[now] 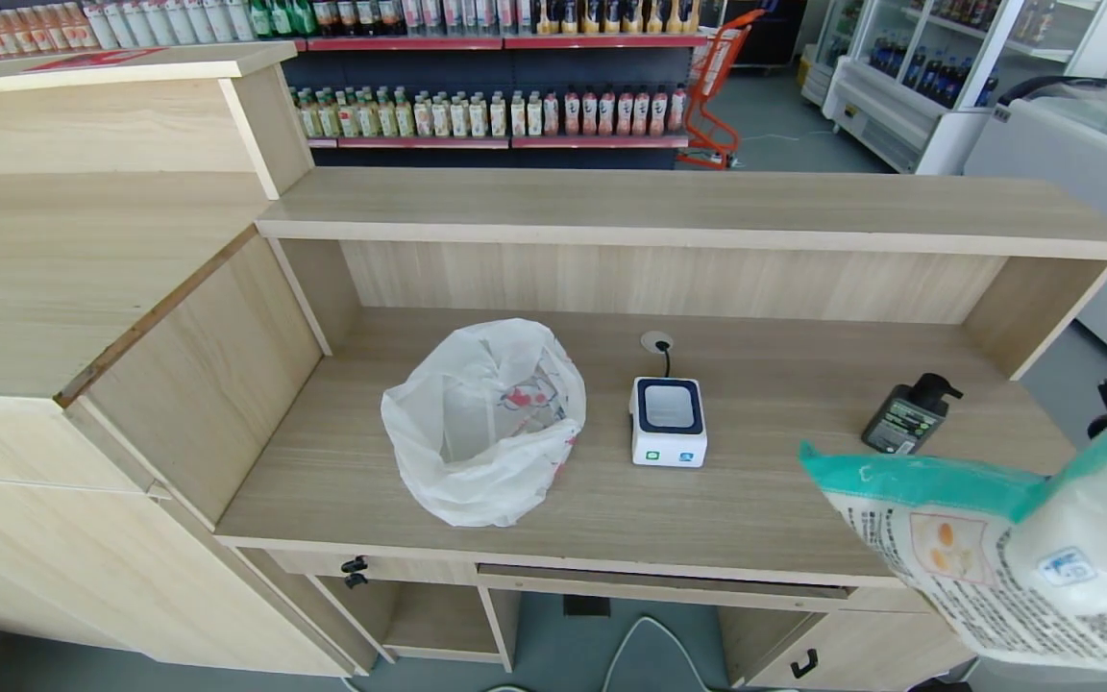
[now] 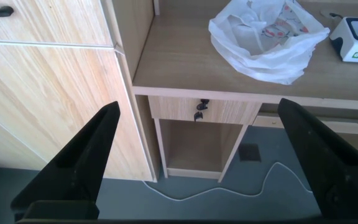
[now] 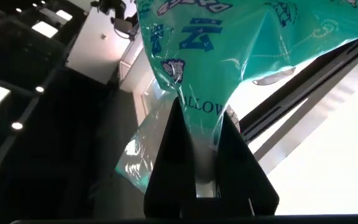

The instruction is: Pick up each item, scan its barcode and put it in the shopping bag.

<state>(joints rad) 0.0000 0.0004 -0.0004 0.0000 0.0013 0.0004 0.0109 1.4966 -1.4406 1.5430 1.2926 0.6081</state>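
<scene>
A large white and teal packet (image 1: 1015,548) hangs at the near right of the counter, its printed back toward the head camera. My right gripper (image 3: 197,134) is shut on the packet's (image 3: 229,56) teal edge, the fingers (image 3: 173,149) pinching the film. The white shopping bag (image 1: 481,418) stands open on the counter's left half, and it appears as the bag (image 2: 266,34) in the left wrist view. The white barcode scanner (image 1: 669,420) sits just right of it. My left gripper (image 2: 197,162) is open, low in front of the counter's left drawer, holding nothing.
A dark pump bottle (image 1: 907,415) lies on the counter at the right. The counter (image 1: 707,509) has a raised back shelf and side walls. A tall wooden cabinet (image 1: 83,317) stands on the left. Shop shelves and fridges are behind.
</scene>
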